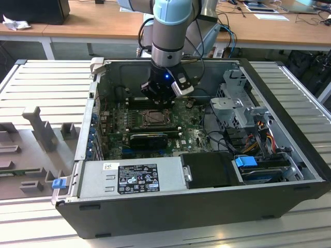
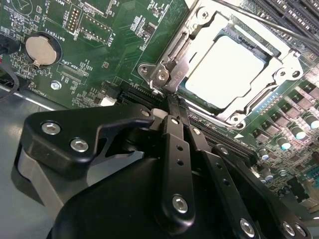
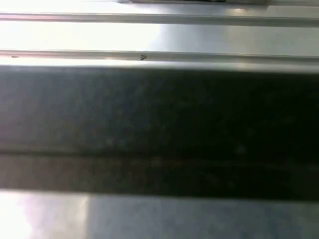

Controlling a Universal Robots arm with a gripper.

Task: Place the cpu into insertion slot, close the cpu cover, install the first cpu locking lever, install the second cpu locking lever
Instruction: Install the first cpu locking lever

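An open computer case (image 1: 289, 150) is lying on a ribbed metal table (image 1: 46, 82), with the green circuit board (image 2: 99, 55) showing inside. In the second wrist view, a round silver battery (image 2: 42, 50) is sitting well off to one side of the gripper (image 2: 174, 99). The gripper's black fingers (image 2: 172, 134) are pressing together, with nothing between them, their tips touching or nearly touching the edge of the cover (image 2: 174, 74). Just beyond the tips, the chip (image 2: 227, 69) is already lying in the socket (image 2: 286, 64), its pale metal top showing through the cover's window. The cover is appearing to rest down over it. A thin metal lever (image 2: 259, 22) is crossing beyond the socket; I judge the levers are not yet locked.
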